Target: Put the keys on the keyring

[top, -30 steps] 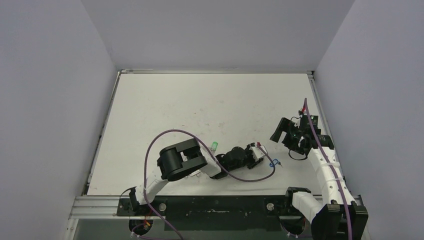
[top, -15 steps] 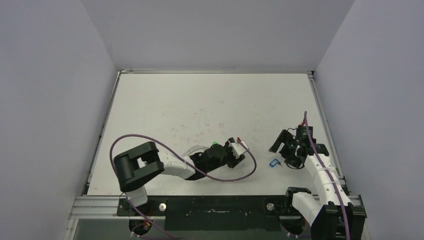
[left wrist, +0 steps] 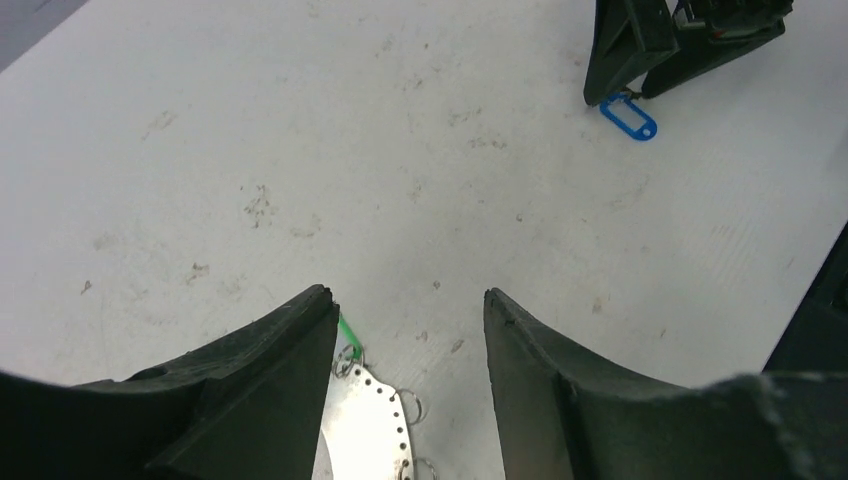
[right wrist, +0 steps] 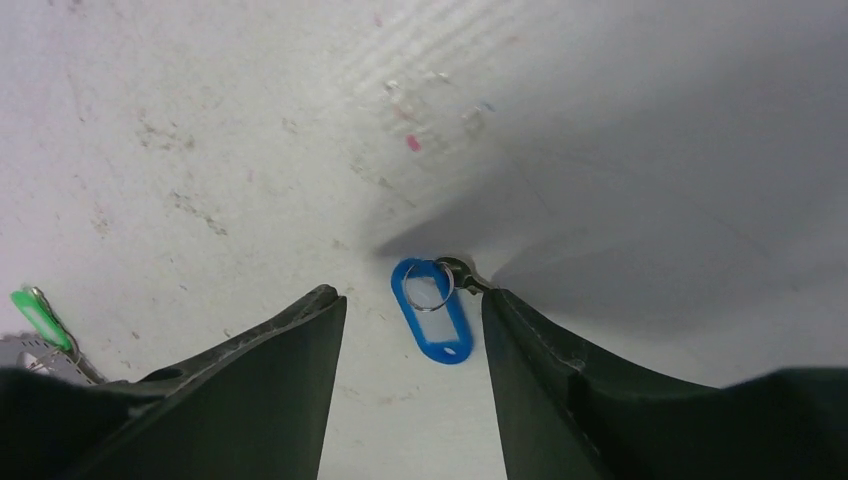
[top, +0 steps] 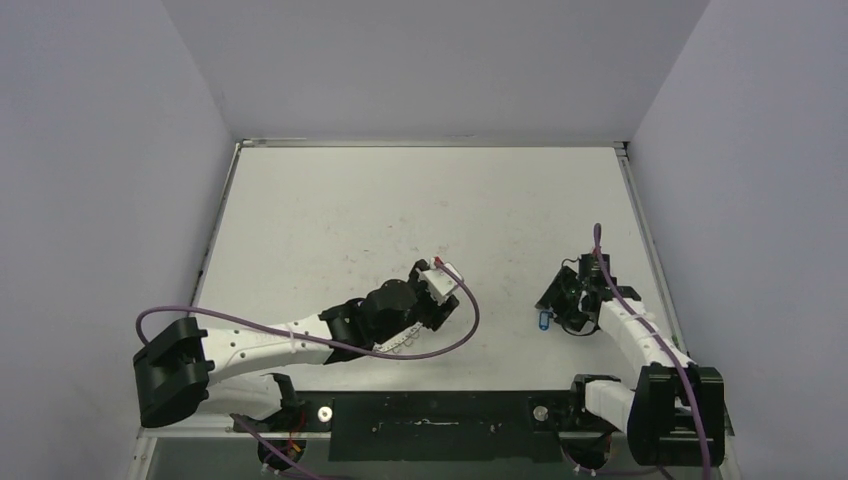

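Note:
The blue-tagged key (right wrist: 432, 310) lies flat on the table between my right gripper's (right wrist: 411, 294) open fingers, with its small split ring and key at the far end. It also shows in the top view (top: 543, 320) beside the right gripper (top: 555, 305). My left gripper (left wrist: 408, 297) is open and empty, well above the keyring (left wrist: 365, 430), a shiny pale-grey rim with holes and small rings. Only a sliver of the green tag (left wrist: 345, 330) shows by the left finger. In the top view the left gripper (top: 437, 298) hides the green key.
The left arm's purple cable (top: 465, 320) loops over the table between the two grippers. The green tag (right wrist: 35, 315) shows at the left edge of the right wrist view. The table's front edge (top: 400, 385) is close behind both grippers.
My left arm has swung left, carrying its gripper from beside the blue key to over the green key and keyring. My right gripper has moved nearer and lower, over the blue key.

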